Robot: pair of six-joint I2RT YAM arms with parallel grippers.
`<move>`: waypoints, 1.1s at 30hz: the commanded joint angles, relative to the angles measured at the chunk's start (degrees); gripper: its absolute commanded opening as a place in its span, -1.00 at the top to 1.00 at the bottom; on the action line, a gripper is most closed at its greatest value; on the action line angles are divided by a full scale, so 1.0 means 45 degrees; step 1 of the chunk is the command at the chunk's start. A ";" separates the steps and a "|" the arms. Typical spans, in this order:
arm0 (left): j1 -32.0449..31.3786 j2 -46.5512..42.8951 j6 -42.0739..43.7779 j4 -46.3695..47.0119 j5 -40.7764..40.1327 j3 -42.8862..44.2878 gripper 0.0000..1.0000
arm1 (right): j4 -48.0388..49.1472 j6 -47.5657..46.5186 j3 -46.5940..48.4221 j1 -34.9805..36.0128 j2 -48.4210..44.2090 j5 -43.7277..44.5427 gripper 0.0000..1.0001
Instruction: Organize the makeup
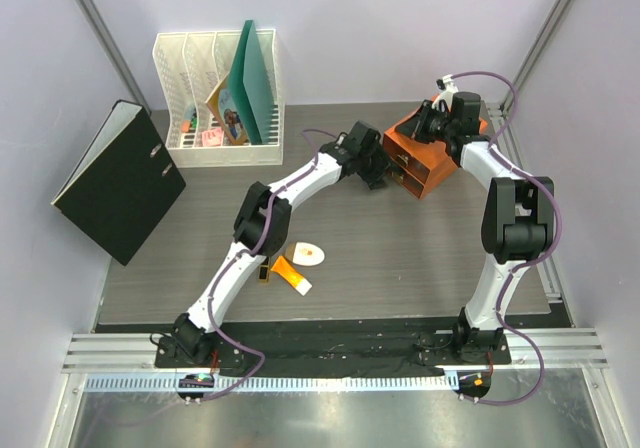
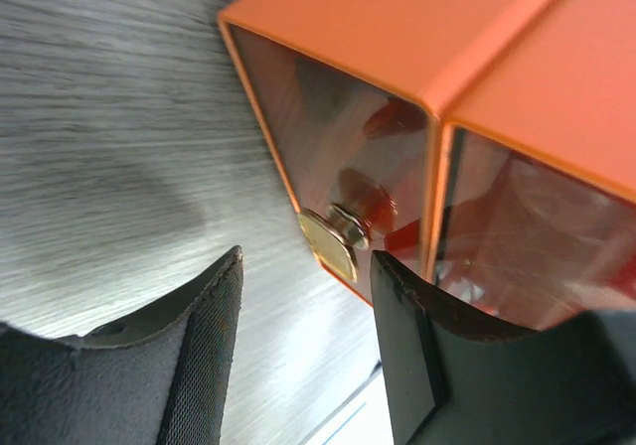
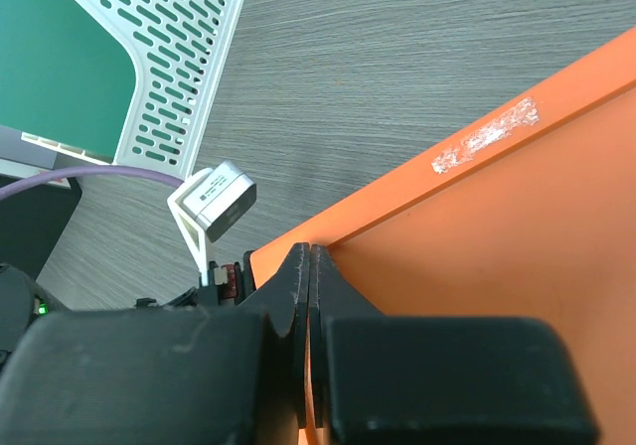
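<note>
Left gripper (image 2: 308, 266) fingers (image 2: 204, 356) filled the bottom of your left wrist view, spread wide and gripping nothing. The small gold knob (image 2: 333, 241) on the tinted drawer front of the orange drawer box (image 2: 397, 28) sat just ahead of the gap between them. You couldn't tell whether either pad touched the knob.

Right gripper (image 3: 309, 266) was pinched fully closed with nothing between the fingers, tips down at the edge of the box's flat orange top.

Your makeup lay well apart from the box, on the grey wood-grain table (image 1: 420, 258) near the left arm's elbow. That was the white oval compact (image 1: 310, 255), the orange white-capped tube (image 1: 292, 276) just beside it, and what looked like a black-gold lipstick (image 1: 264, 269) partly hidden under the arm.

Back left you had a white slotted file rack (image 1: 190, 88) holding a green folder (image 1: 255, 73), and a black ring binder (image 1: 115, 183).
</note>
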 commanded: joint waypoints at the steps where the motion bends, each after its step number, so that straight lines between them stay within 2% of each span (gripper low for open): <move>1: -0.0065 0.0598 0.0137 -0.1249 -0.0647 0.1142 -0.08 | -0.5632 -0.0945 -0.1427 0.0096 0.1936 0.1204 0.98; 10: -0.0026 0.0717 0.0878 -0.3045 -0.0568 0.1045 0.04 | -0.5632 -0.0926 -0.1427 0.0077 0.1936 0.1224 0.98; 16: 0.0227 -0.0063 0.1075 -0.3612 -0.0705 -0.0125 0.23 | -0.5633 -0.0945 -0.1466 0.0096 0.1897 0.1224 0.98; 22: 0.0579 -0.1332 0.1992 -0.3906 -0.0764 -0.2058 0.28 | -0.5632 -0.0945 -0.1485 0.0077 0.1916 0.1244 0.98; 29: 0.0970 -0.3227 0.2579 -0.3868 -0.0433 -0.5666 0.30 | -0.5633 -0.0945 -0.1466 0.0096 0.1916 0.1282 0.98; 33: 0.1009 -0.4146 0.2871 -0.4372 -0.0451 -0.6884 0.34 | -0.5652 -0.0926 -0.1427 0.0057 0.1955 0.1283 0.98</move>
